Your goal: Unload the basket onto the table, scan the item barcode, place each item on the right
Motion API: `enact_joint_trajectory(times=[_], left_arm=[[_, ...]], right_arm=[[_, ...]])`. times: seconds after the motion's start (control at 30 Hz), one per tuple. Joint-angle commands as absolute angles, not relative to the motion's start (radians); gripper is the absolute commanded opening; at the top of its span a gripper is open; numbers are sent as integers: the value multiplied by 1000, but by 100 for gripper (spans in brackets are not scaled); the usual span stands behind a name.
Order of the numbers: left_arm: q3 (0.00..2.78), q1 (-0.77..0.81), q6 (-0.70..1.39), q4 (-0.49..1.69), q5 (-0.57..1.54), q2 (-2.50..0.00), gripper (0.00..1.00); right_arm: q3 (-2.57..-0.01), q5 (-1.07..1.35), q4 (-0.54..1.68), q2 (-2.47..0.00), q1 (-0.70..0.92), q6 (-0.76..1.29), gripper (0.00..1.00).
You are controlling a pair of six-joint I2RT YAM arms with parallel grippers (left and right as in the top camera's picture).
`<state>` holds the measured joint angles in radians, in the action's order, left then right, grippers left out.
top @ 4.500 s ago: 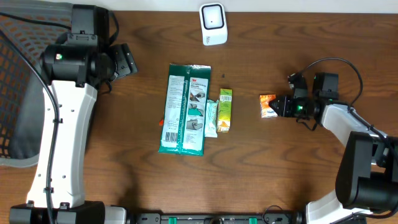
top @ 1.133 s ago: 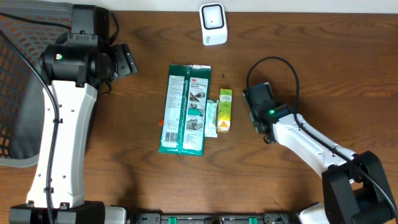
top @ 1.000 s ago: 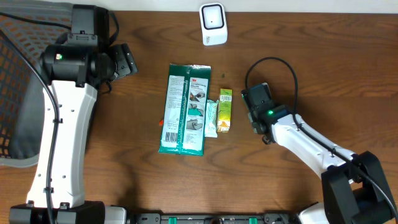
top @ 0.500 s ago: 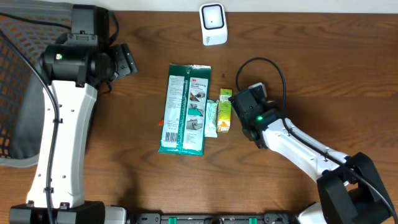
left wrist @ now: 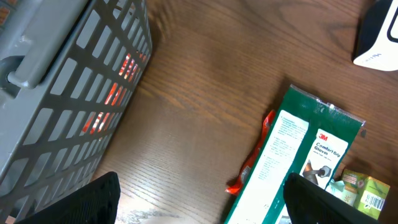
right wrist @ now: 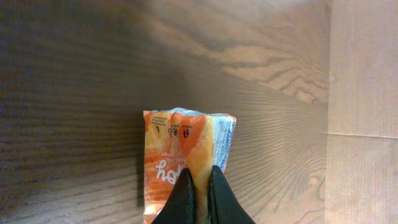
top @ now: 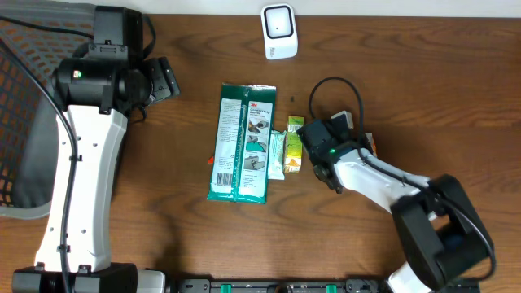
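Observation:
An orange snack packet (right wrist: pixel 179 155) hangs above the wood table, and my right gripper (right wrist: pixel 199 179) is shut on its edge. From overhead only a sliver of the orange packet (top: pixel 372 146) shows beside the right wrist, just right of the yellow-green box (top: pixel 294 145). The white barcode scanner (top: pixel 279 31) stands at the table's far edge, well away from the packet. My left gripper (left wrist: pixel 199 202) is open and holds nothing, hovering over bare wood left of the green 3M pack (left wrist: pixel 298 162). No barcode is visible on the packet.
A green 3M pack (top: pixel 242 142), a pale green sachet (top: pixel 277 155) and a red wrapper (left wrist: pixel 252 165) lie mid-table. A grey mesh basket (left wrist: pixel 56 106) stands at the left. The right arm's cable (top: pixel 334 85) loops above its wrist.
The right arm has lifted the orange packet near where it lay, and its wrist has turned. The left arm has not moved.

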<state>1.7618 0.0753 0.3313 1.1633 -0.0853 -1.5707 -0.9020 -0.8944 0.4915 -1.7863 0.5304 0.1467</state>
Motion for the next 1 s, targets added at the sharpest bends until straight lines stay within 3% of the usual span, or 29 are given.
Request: enact_joint_trajectory(times=[0.0,0.1,0.3,0.47,0.73,0.97], left_arm=[[1767,72,315,1166,-98,-1574,85],[1767,72,315,1166,-98,-1574,84],[1767,72,315,1166,-98,-1574,85],[1767,72,315,1166,-98,-1574,84],[1767,72,315,1166,-98,-1574,85],[1767,72,315,1166,-98,-1574,84]], right_arm=[[-899,-894,482,-1811,525,164,5],[-900,-843,483,-1809,525,164,12],[-905,-807,478,-1797,524,164,18],[-928,-798,479,-1774,524,164,34],[-988,-782,506,-1738,513,162,40],[-1094,-605,591,-1650,428,160,40]])
